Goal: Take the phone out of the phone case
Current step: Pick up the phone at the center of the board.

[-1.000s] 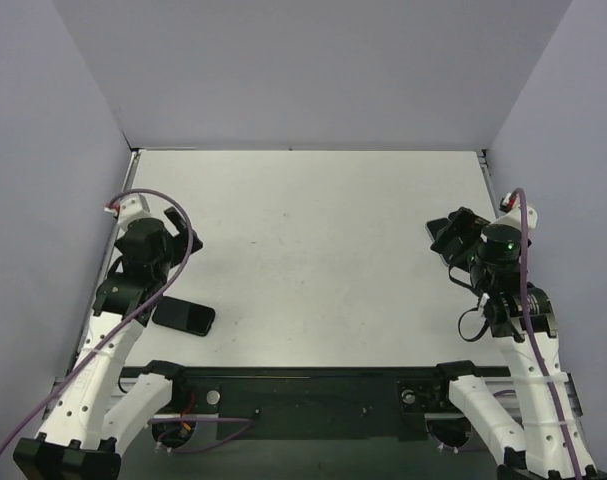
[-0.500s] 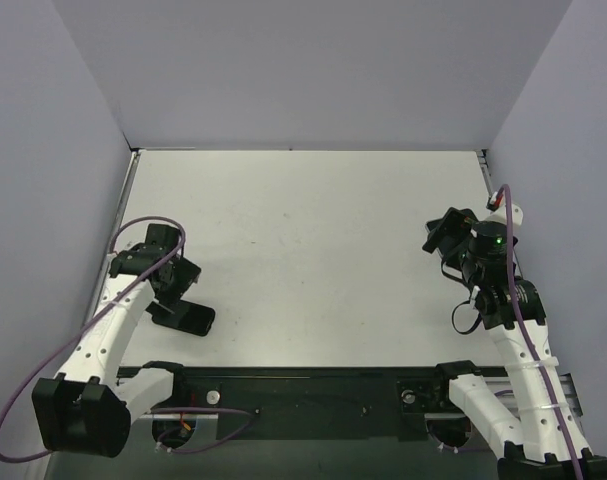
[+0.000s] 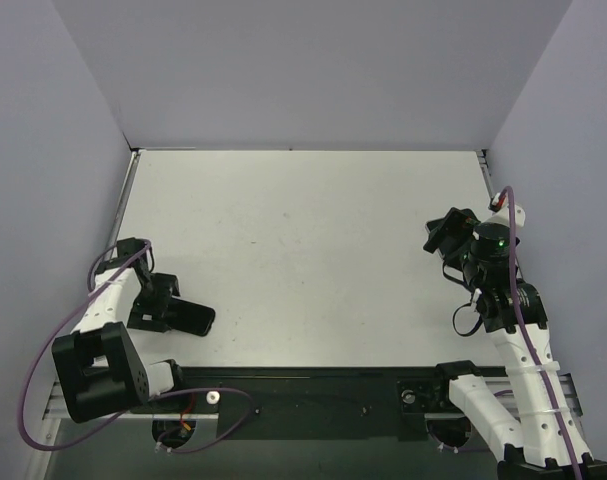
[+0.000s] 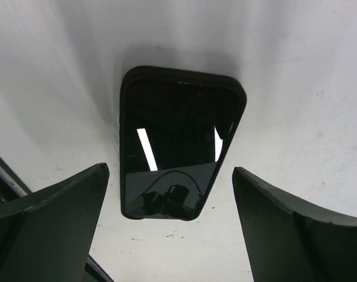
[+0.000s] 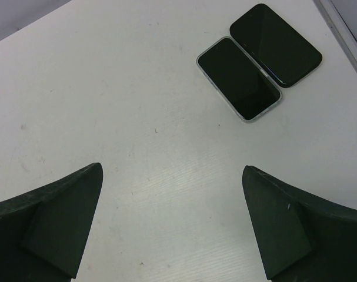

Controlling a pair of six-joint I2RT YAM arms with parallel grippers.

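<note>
White scuffed table (image 3: 303, 230) within pale lilac walls (image 3: 313, 70): phone (image 4: 172, 147) in dark phone case (image 4: 124, 129) flat by near-left corner, framed by left gripper (image 4: 169, 176), fingers wide, empty; right gripper (image 5: 172, 170) likewise wide by right edge near pale-rimmed handset (image 5: 239, 78), dark handset (image 5: 276, 45); advised: pin case rim, peel one corner free.

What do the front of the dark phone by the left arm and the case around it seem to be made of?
The phone has a front that looks like glossy glass: it mirrors two bright light strips and some dark hardware. The case looks like matte black rubber or soft plastic: its rim is dull with rounded corners. Which of the two cannot be told.
</note>
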